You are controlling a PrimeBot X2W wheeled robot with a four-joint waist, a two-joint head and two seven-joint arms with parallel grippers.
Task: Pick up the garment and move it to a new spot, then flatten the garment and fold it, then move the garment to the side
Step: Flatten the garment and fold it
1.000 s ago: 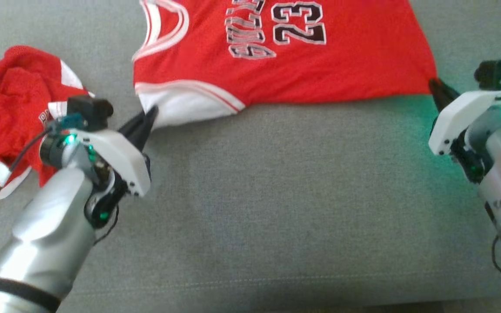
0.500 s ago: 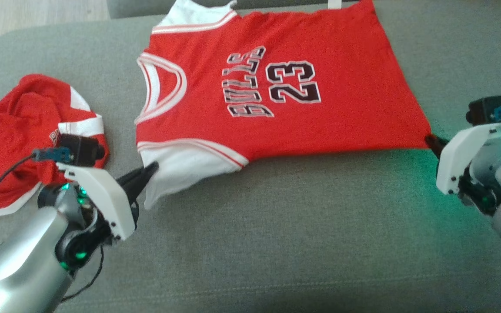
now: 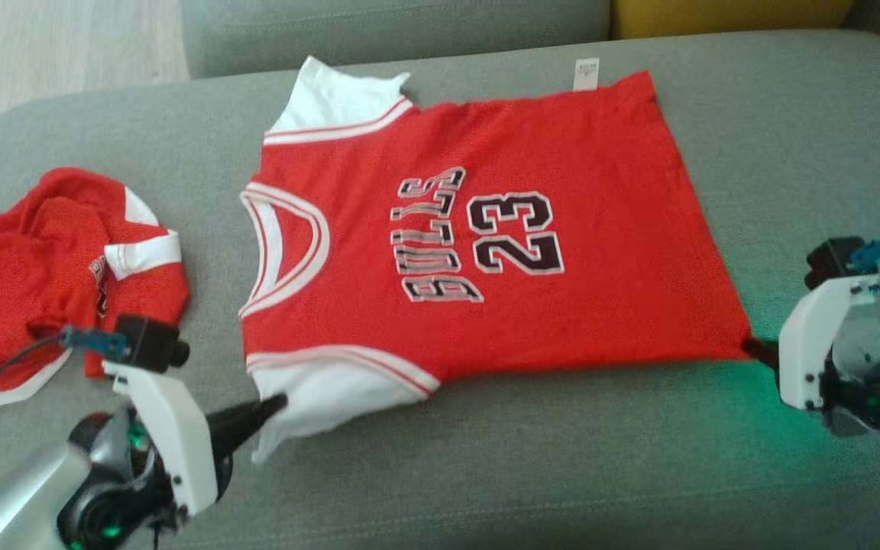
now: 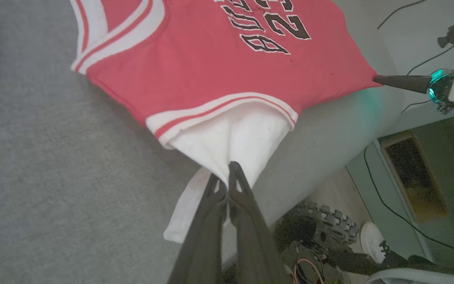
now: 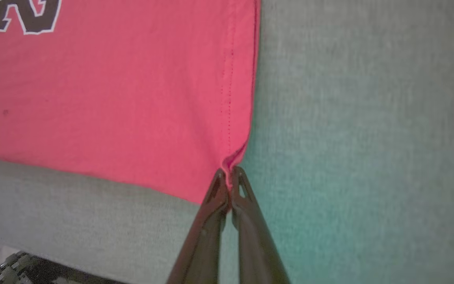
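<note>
The garment (image 3: 562, 252) is a red jersey with white sleeves and "BULLS 23" printed on it, spread nearly flat on a grey couch seat (image 3: 547, 473), neck to the left. My left gripper (image 3: 281, 399) is shut on the near white sleeve (image 4: 235, 142), which bunches at the fingertips. My right gripper (image 3: 752, 347) is shut on the near hem corner (image 5: 233, 159) of the red cloth. The garment (image 4: 211, 67) is stretched between the two grips along its near edge. The right gripper (image 4: 376, 79) also appears in the left wrist view.
A second red and white garment (image 3: 50, 267) lies crumpled at the left end of the seat. The couch backrest (image 3: 394, 30) and a yellow cushion (image 3: 730, 14) run along the far edge. Wooden floor (image 3: 58, 46) lies beyond the left corner.
The head camera has tilted, so the whole scene sits lower in view and the full garment shows. Both grippers stay shut on the sleeve and the hem corner.
</note>
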